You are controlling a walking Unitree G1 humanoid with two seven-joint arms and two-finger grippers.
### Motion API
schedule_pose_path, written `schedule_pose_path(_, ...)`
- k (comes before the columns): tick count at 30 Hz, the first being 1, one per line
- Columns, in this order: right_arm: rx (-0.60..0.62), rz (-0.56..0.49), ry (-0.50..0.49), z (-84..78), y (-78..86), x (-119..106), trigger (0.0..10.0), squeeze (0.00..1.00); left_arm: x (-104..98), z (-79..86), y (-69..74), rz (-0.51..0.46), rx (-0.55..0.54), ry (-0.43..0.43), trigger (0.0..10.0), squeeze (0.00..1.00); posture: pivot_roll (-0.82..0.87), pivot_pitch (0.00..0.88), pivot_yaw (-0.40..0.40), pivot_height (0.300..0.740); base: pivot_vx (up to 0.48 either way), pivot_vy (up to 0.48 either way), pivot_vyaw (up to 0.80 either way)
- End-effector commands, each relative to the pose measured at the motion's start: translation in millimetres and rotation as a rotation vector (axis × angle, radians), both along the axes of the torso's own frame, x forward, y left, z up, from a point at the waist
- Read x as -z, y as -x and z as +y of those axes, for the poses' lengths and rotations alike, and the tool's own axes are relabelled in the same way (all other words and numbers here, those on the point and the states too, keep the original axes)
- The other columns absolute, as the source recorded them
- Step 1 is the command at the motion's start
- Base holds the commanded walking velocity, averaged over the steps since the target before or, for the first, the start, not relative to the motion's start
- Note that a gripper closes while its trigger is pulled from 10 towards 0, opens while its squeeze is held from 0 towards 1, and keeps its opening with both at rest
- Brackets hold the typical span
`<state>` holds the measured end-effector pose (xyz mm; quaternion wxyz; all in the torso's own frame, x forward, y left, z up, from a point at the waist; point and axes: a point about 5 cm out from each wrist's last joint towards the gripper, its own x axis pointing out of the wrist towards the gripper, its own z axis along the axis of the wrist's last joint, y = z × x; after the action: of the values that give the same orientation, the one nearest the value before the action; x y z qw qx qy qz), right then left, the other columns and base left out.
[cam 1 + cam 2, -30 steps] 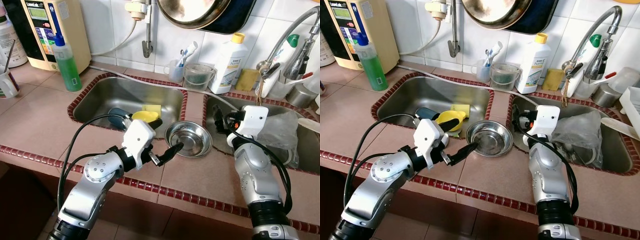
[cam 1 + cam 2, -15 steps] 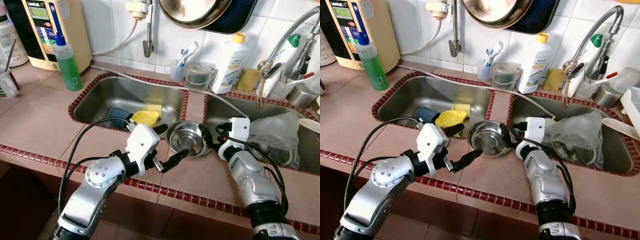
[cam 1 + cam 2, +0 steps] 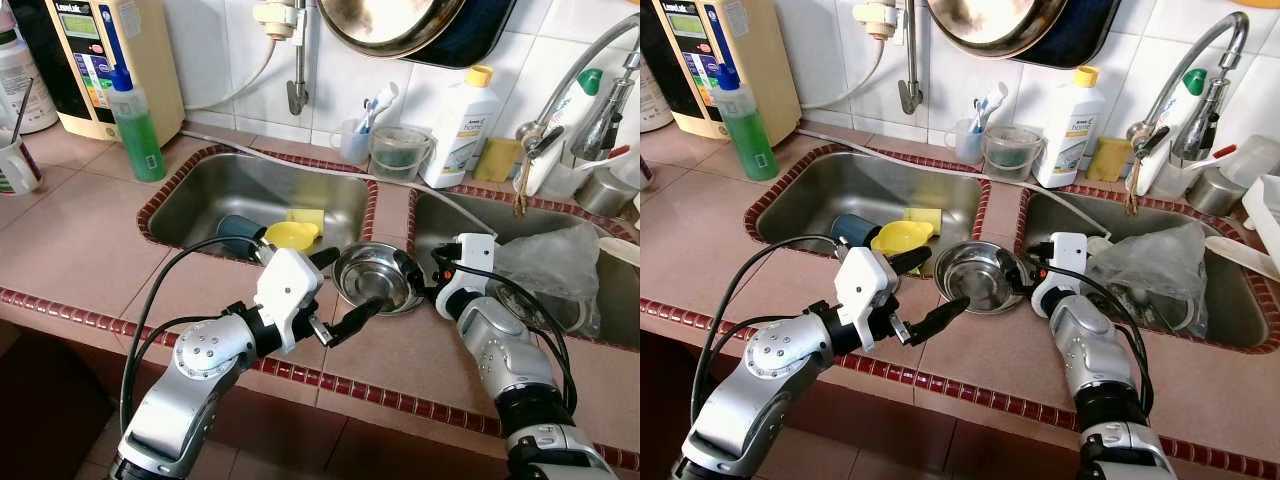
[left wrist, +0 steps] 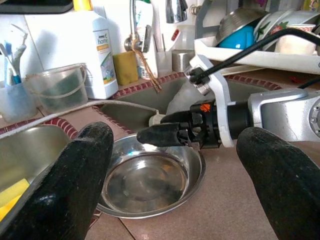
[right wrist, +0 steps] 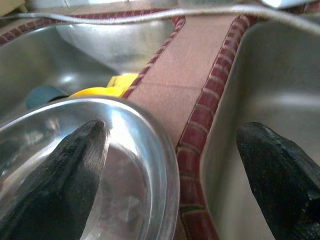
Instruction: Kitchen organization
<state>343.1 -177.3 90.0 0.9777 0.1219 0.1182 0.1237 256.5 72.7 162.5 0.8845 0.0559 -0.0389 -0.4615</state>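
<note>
Two silver arms reach in over the pinkish tiled bench [image 3: 70, 240] toward a shallow round stainless-steel bowl [image 3: 378, 278], which sits on the tile strip between the two steel sink basins [image 3: 250, 195], its rim jutting toward the left one. The left end effector [image 3: 335, 292] comes at it from the near side, forearm angled up from the bench edge, fingers spread wide: one black finger lies over the near rim, the other points toward the bowl's left rim, just below the yellow plastic scoop [image 3: 291, 235] in the left basin, and it has hold of nothing. The right end effector [image 4: 162, 131] comes from the opposite side, elbow bent and forearm lying low across the bench. From the head it is largely tucked behind its white wrist housing, but the left wrist camera catches its black fingers reaching over the bowl's far rim. The right wrist camera adds more: its fingers [image 5: 82, 165] are wide apart, one over the bowl's polished inside, the other hanging over the right basin, gripping nothing. A crumpled clear plastic bag [image 3: 555, 260] lies in that right basin, and a green soap bottle [image 3: 134, 130] stands back left.
</note>
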Motion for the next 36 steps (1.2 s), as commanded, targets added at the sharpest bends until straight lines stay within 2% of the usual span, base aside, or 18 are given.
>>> schedule_pose_path(1, -0.002, -0.009, -0.033, -1.5, -4.1, -5, 9.5, 0.0, -5, -1.3, 1.2, -0.012, 0.01, 0.008, 10.0, 0.0, 0.1, 0.0, -0.086, 0.74, 0.0, 0.0, 0.0)
schedule_pose_path(2, -0.007, -0.006, -0.035, -1.6, -4.3, -4, 9.2, 0.0, -5, -1.6, 1.4, -0.011, 0.012, 0.009, 10.0, 0.0, 0.1, 0.0, -0.086, 0.74, 0.0, 0.0, 0.0)
schedule_pose_path(6, -0.031, 0.002, -0.042, -0.2, -6.1, -2, 9.6, 0.0, 3, -1.7, 3.0, 0.026, 0.011, 0.014, 10.0, 0.0, 0.1, 0.0, -0.085, 0.74, 0.0, 0.0, 0.0)
schedule_pose_path(9, -0.042, 0.01, -0.048, 0.9, -6.7, -2, 9.2, 0.0, 8, -1.2, 4.0, 0.036, 0.007, -0.003, 10.0, 0.0, 0.1, 0.0, -0.084, 0.74, 0.0, 0.0, 0.0)
schedule_pose_path(10, -0.044, 0.008, -0.048, 0.9, -6.9, -2, 7.8, 0.0, 9, -1.2, 4.4, 0.036, 0.007, -0.005, 10.0, 0.0, 0.1, 0.0, -0.083, 0.74, 0.0, 0.0, 0.0)
schedule_pose_path(11, -0.045, 0.009, -0.052, 0.9, -7.3, -2, 7.8, 0.0, 9, -1.5, 4.6, 0.041, 0.007, -0.003, 10.0, 0.0, 0.1, 0.0, -0.084, 0.74, 0.0, 0.0, 0.0)
schedule_pose_path(13, -0.051, 0.011, -0.056, 1.3, -8.0, -3, 6.3, 0.0, 8, -2.0, 5.2, 0.045, 0.007, 0.003, 10.0, 0.0, 0.1, 0.0, -0.086, 0.74, 0.0, 0.0, 0.0)
schedule_pose_path(14, -0.054, 0.013, -0.059, 1.4, -8.4, -3, 6.3, 0.0, 8, -2.3, 5.1, 0.045, 0.007, 0.004, 10.0, 0.0, 0.1, 0.0, -0.089, 0.74, 0.0, 0.0, 0.0)
schedule_pose_path(16, -0.057, 0.02, -0.08, 1.8, -9.1, -3, 5.0, 0.0, 7, -2.3, 4.6, 0.041, 0.001, 0.005, 10.0, 0.0, 0.11, 0.0, -0.09, 0.74, 0.0, 0.0, 0.0)
schedule_pose_path(17, -0.057, 0.02, -0.08, 1.8, -9.1, -3, 5.0, 0.0, 7, -2.3, 4.6, 0.041, 0.001, 0.005, 10.0, 0.0, 0.11, 0.0, -0.09, 0.74, 0.0, 0.0, 0.0)
schedule_pose_path(19, -0.06, 0.037, -0.107, 2.1, -9.9, -3, 2.2, 0.0, 6, -1.4, 4.1, 0.039, -0.006, 0.009, 10.0, 0.0, 0.11, 0.0, -0.091, 0.74, 0.0, 0.0, 0.0)
schedule_pose_path(20, -0.06, 0.037, -0.107, 2.1, -9.9, -3, 2.2, 0.0, 6, -1.4, 4.1, 0.039, -0.006, 0.009, 10.0, 0.0, 0.11, 0.0, -0.091, 0.74, 0.0, 0.0, 0.0)
schedule_pose_path(21, -0.057, 0.058, -0.133, 2.0, -10.6, -2, 0.3, 0.0, 5, -1.3, 3.8, 0.036, -0.01, 0.011, 10.0, 0.0, 0.11, 0.0, -0.092, 0.74, 0.0, 0.0, 0.0)
schedule_pose_path(22, -0.049, 0.076, -0.147, 1.7, -11.1, -2, 0.0, 0.0, 4, -1.1, 3.5, 0.034, -0.012, 0.011, 10.0, 0.0, 0.11, 0.0, -0.093, 0.74, 0.0, 0.0, 0.0)
schedule_pose_path(29, -0.004, 0.153, -0.21, -2.6, -13.0, -3, 0.0, 0.0, 1, -0.9, 1.4, 0.025, -0.021, 0.015, 10.0, 0.0, 0.11, 0.0, -0.095, 0.74, 0.0, 0.0, 0.0)
schedule_pose_path(36, 0.016, 0.189, -0.22, -10.3, -10.8, -5, 0.0, 0.0, -2, 0.5, -1.9, 0.013, -0.029, 0.018, 10.0, 0.0, 0.1, 0.0, -0.095, 0.74, 0.0, 0.0, 0.0)
